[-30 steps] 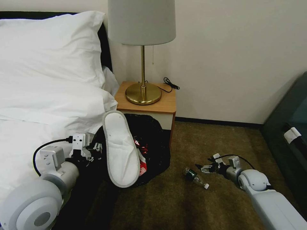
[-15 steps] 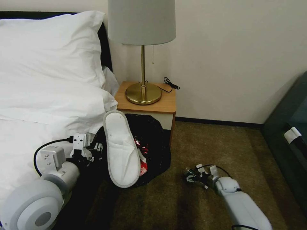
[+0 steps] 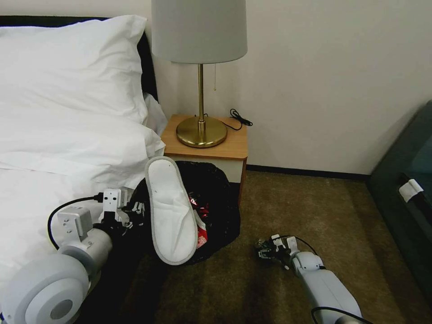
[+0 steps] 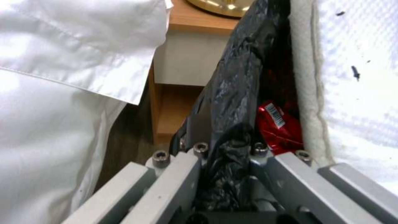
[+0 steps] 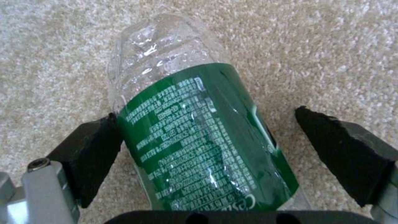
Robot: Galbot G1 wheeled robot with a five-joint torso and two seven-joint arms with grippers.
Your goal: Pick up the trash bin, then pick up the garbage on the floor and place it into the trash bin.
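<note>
Holding the trash bin point(image 3: 211, 202) off the carpet point(image 3: 292, 202) with our left gripper point(image 3: 130, 211), beside the bed point(image 3: 54, 135) and in front of the nightstand point(image 3: 216, 144). In the head view a white slipper point(image 3: 171, 209) leans across the bin mouth and hides most of what's inside; a bit of red wrapper point(image 3: 200, 209) shows past it. Our right gripper point(image 3: 264, 250) is low on the carpet at the green bottle point(image 3: 261, 245), which is mostly covered by the gripper.

Left wrist view: left gripper point(image 4: 226, 161) is clamped on the bin's black bag rim point(image 4: 236, 90). The red wrapper point(image 4: 275, 127) sits just inside, the slipper point(image 4: 352, 87) next to it, cut off by the frame edge.

Right wrist view: right gripper point(image 5: 207, 133) straddles the bottle point(image 5: 199, 130), jaws apart. One pad point(image 5: 89, 155) touches the label; the other pad point(image 5: 344, 152) stands clear of it. Bottle lies on the carpet point(image 5: 62, 46); its cap end is out of frame.
</note>
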